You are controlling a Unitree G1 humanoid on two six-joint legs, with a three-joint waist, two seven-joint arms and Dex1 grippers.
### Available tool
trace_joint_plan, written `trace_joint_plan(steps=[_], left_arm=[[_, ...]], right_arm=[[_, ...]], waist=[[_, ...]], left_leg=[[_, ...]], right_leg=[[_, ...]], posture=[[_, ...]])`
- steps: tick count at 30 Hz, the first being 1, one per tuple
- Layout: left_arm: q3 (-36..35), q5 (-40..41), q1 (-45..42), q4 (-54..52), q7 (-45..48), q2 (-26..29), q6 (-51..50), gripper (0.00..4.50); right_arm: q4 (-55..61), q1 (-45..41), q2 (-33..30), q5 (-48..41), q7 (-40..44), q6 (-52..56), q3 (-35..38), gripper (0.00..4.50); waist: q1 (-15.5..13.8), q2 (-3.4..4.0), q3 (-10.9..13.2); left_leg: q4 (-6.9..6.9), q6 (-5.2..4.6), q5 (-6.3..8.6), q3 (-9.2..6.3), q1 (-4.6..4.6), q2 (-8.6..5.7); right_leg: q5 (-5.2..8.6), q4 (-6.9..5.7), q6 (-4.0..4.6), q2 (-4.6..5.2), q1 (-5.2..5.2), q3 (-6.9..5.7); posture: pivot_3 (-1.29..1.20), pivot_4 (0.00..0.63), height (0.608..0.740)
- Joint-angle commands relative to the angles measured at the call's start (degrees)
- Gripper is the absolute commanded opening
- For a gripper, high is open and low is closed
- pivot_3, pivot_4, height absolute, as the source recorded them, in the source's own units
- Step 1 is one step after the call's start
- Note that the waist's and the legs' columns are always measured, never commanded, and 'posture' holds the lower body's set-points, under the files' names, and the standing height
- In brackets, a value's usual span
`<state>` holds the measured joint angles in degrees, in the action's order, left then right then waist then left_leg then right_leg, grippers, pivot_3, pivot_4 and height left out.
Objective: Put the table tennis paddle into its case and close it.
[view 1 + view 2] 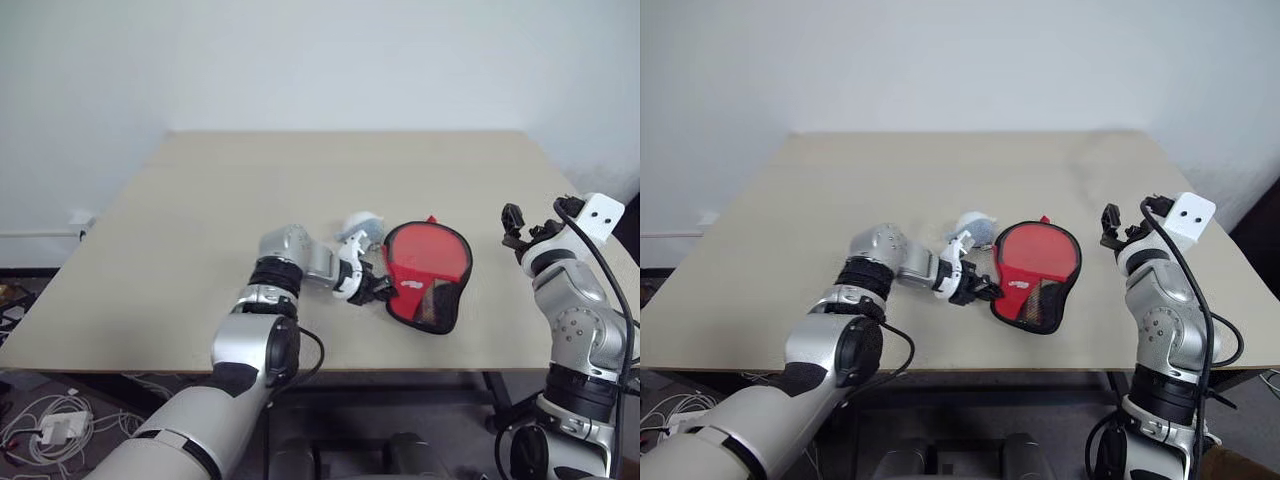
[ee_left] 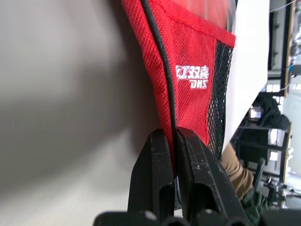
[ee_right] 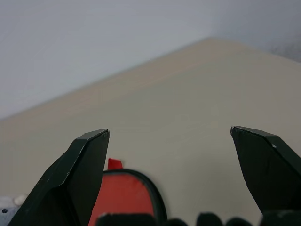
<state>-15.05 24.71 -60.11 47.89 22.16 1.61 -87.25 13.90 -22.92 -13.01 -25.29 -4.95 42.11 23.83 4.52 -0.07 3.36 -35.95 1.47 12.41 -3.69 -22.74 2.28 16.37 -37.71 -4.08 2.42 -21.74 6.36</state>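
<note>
One case (image 1: pixel 428 275), two grippers

The case (image 1: pixel 1035 275), red with black edging and a mesh panel, lies on the beige table (image 1: pixel 890 190). At the case's left edge is the left gripper (image 1: pixel 985 290), and its jaws are pressed together on the fabric there. Just behind this gripper lies a small whitish-grey lump (image 1: pixel 975 228). To the right of the case, apart from it, the right gripper (image 1: pixel 1115 228) hangs above the table.
</note>
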Motion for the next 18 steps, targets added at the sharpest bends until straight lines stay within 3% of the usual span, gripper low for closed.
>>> trace_joint_plan(steps=[1,4,10,18], left_arm=[[7.3,7.5,2.3,-3.0,2.4,2.7,-5.2,0.03],[24.4,23.3,5.6,-4.0,6.2,7.7,-5.2,0.03],[40.6,45.7,8.6,-15.2,1.8,18.0,-5.2,0.03],[49.7,70.1,11.0,-25.0,-12.1,25.4,-5.2,0.03]], right_arm=[[2.5,-0.4,-0.2,-0.1,0.6,0.4,-1.8,4.50],[1.6,-0.3,-0.4,1.4,1.0,0.7,-4.7,4.50],[2.3,-1.0,0.1,1.0,0.9,1.4,-6.1,4.50],[2.4,-1.9,0.8,1.3,0.9,2.7,-8.4,4.50]], waist=[[-0.1,0.00,0.0],[-0.1,0.00,0.0],[-0.1,-0.02,0.0],[-0.4,-0.03,0.0]], left_leg=[[-0.01,0.01,-0.01,-0.01,0.01,0.00],[-0.02,0.08,-0.04,-0.04,0.02,0.00],[-0.02,0.08,-0.04,-0.08,-0.01,0.01],[-0.07,0.07,-0.04,-0.07,-0.08,0.02]], right_leg=[[0.00,-0.01,0.01,0.00,0.02,-0.01],[-0.01,-0.06,0.01,0.00,0.04,-0.02],[-0.01,-0.08,0.01,0.00,-0.01,-0.02],[0.00,-0.09,0.02,0.00,-0.08,-0.01]], posture=[[0.00,0.000,0.740],[0.00,0.000,0.740],[0.00,0.000,0.740],[0.00,0.000,0.740]])
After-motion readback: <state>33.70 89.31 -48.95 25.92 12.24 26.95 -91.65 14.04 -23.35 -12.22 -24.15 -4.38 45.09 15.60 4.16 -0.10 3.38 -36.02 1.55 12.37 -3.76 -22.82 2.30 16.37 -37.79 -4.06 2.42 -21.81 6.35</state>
